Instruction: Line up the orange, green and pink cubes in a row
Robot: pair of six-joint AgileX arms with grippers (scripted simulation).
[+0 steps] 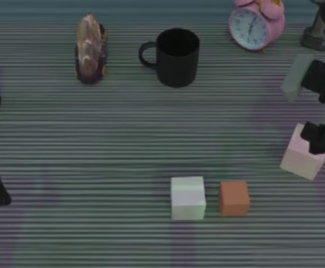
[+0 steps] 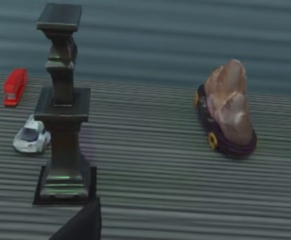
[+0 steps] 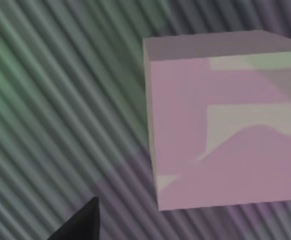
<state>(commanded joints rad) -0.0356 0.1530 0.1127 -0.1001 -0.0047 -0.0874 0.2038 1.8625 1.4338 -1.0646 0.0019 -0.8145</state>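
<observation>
The right hand point(image 1: 324, 139) sits over the pink cube point(image 1: 301, 159) — grip unclear — which should land squarely just beside the orange point(image 1: 233, 197), faces aligned.

Dim, even light across the striped surface point(image 1: 95, 145), with no glare. Faint purplish shadows pooled beside the pink cube point(image 1: 302, 159) and under the black mug point(image 1: 176, 56). Soft throughout, edges smeared. Mottled pale patches on the cube's face in the right wrist view.
</observation>
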